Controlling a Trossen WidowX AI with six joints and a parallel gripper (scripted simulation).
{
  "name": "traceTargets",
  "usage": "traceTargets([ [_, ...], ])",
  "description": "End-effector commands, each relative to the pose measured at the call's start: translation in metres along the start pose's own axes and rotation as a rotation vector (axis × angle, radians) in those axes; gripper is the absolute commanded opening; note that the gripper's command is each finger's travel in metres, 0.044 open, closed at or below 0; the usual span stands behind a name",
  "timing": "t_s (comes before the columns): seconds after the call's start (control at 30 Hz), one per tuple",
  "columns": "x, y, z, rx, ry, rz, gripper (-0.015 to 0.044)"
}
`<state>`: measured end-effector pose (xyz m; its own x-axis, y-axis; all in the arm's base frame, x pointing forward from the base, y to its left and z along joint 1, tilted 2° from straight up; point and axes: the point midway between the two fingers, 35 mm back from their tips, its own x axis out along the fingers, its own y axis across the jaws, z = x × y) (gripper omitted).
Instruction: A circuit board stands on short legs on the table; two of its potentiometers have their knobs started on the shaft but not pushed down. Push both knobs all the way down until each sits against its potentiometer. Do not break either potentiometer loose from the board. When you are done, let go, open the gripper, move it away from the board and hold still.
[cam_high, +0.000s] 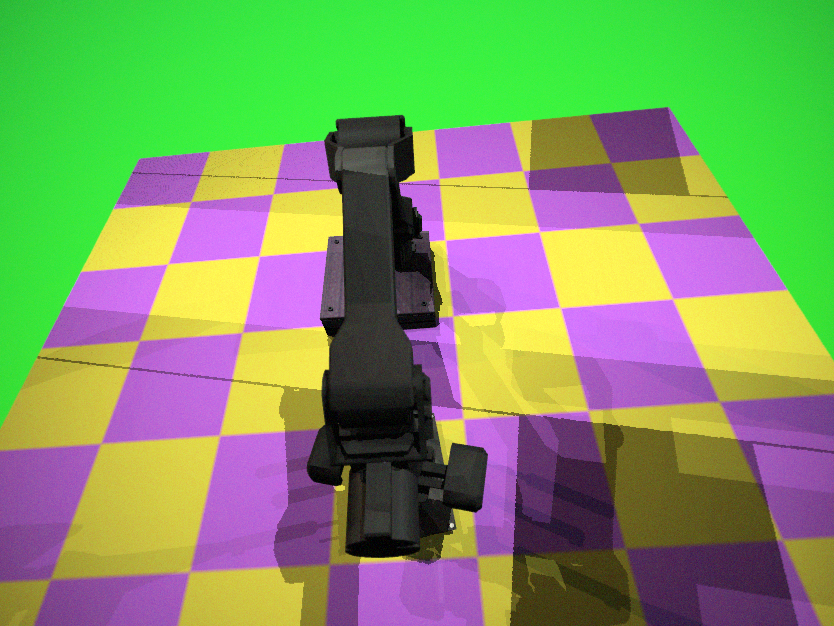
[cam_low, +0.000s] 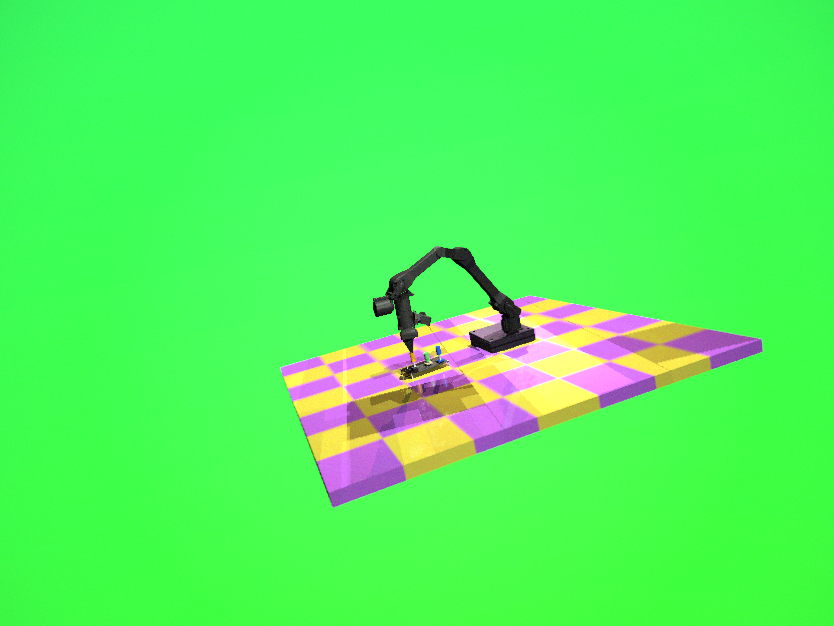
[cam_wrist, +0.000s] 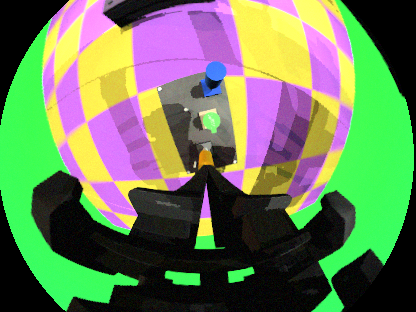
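1. Gripper (cam_low: 412, 351) (cam_wrist: 207, 168), top view: fingertips are concealed by the arm (cam_high: 369, 256). Finger state cannot be determined from this angle. Part of the circuit board (cam_high: 435, 441) (cam_low: 424, 369) (cam_wrist: 175, 110) is exposed beside and below the wrist assembly. The knobs are hidden. The arm's base (cam_high: 333, 283) (cam_low: 501, 339) (cam_wrist: 150, 9) stands on the checkered table (cam_high: 606, 262) (cam_low: 579, 377) (cam_wrist: 175, 42), apart from the board.

2. Exterior view: gripper points downward over one end of the board, its narrow tip directly above the orange knob (cam_low: 412, 357) (cam_wrist: 205, 159). Contact between tip and knob is too small to confirm. The green knob (cam_low: 427, 355) (cam_wrist: 211, 120) is located between the orange knob and the blue knob (cam_low: 438, 350) (cam_wrist: 215, 71). The blue knob is nearest the base. Seating depth of the knobs cannot be read.

3. Wrist view: fingertips are together, with nothing clamped between them. They meet at the near end of the orange knob. The green and blue knobs lie beyond it, apart from the fingers.
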<state>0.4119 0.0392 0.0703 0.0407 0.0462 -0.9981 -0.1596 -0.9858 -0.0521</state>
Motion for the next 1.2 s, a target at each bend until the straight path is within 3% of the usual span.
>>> traceTargets([
  [0.0,0.016,0.000,-0.002,0.003,-0.013,0.006,0.0000],
  [1.17,0.026,0.000,-0.002,0.003,-0.013,0.006,0.0000],
])
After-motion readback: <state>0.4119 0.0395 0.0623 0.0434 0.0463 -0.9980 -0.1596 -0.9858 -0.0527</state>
